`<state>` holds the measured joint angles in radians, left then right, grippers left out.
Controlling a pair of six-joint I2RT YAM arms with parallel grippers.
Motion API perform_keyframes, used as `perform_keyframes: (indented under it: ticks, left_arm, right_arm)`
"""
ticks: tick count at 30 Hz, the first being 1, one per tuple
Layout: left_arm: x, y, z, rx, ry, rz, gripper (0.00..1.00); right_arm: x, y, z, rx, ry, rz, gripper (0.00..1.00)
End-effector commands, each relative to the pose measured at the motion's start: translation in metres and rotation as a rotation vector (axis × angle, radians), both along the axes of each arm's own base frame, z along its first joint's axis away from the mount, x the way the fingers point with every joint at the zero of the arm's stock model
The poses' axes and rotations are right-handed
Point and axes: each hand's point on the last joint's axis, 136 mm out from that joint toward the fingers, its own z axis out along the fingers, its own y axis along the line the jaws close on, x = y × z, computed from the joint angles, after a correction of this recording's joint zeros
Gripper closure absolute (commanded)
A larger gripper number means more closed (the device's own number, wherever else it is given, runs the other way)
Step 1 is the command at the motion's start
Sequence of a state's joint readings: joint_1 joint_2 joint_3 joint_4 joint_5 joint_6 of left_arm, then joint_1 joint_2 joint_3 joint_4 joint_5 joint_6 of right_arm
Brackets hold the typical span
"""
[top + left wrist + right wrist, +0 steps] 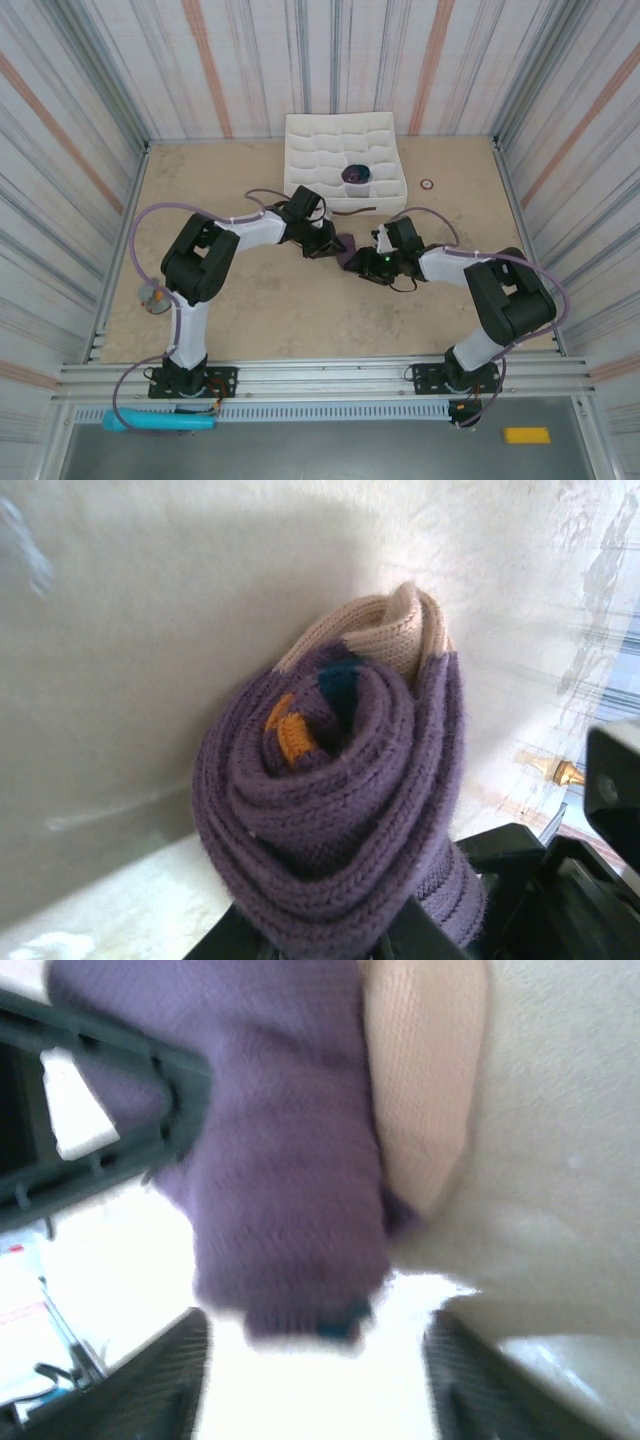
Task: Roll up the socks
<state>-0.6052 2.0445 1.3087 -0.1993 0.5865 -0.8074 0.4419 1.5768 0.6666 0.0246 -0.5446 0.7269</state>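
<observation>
Currently: rolled socks, mid-bench

Socks (330,780): purple pair wound into one roll, peach toe outermost; at mid-bench (250,300), near white tray (300,130).
Left pincer (325,942): closed on the roll.
Right pincer (315,1360): jaws spread, holding nothing, beside the roll.

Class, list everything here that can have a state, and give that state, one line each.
socks, rolled together into one spiral bundle.
left gripper, shut on the socks.
right gripper, open, not gripping.
divider tray, one cell holding a dark bundle.
</observation>
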Motion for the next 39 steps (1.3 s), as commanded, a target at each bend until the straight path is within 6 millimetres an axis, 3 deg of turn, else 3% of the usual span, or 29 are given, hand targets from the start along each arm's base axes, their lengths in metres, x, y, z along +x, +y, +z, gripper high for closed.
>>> perform_keyframes:
  ticks: [1,10,16,19,28,32,39]
  left_arm:
    - [-0.012,0.027,-0.032,0.115,0.061,-0.076,0.93]
    - [-0.031,0.028,-0.037,0.094,0.106,-0.189,0.93]
    - [-0.043,0.036,-0.040,0.101,0.129,-0.178,0.93]
    - [-0.043,0.035,-0.032,0.083,0.113,-0.167,0.92]
    - [-0.043,0.036,-0.034,0.097,0.140,-0.155,0.92]
    - [-0.044,0.036,-0.036,0.100,0.145,-0.144,0.92]
    - [-0.044,0.037,-0.036,0.101,0.138,-0.142,0.92]
  right_arm:
    - [-0.019,-0.023,-0.010,-0.110,0.139,-0.023,0.26]
    - [0.006,-0.019,-0.006,-0.110,0.097,0.012,0.17]
    - [0.018,-0.006,-0.013,-0.100,0.068,0.033,0.19]
    - [0.019,-0.004,-0.024,-0.122,0.069,0.041,0.23]
    - [-0.003,0.003,-0.064,-0.222,0.118,0.103,0.35]
    - [-0.014,0.001,-0.069,-0.212,0.141,0.105,0.43]
    - [-0.028,0.000,-0.069,-0.187,0.149,0.135,0.46]
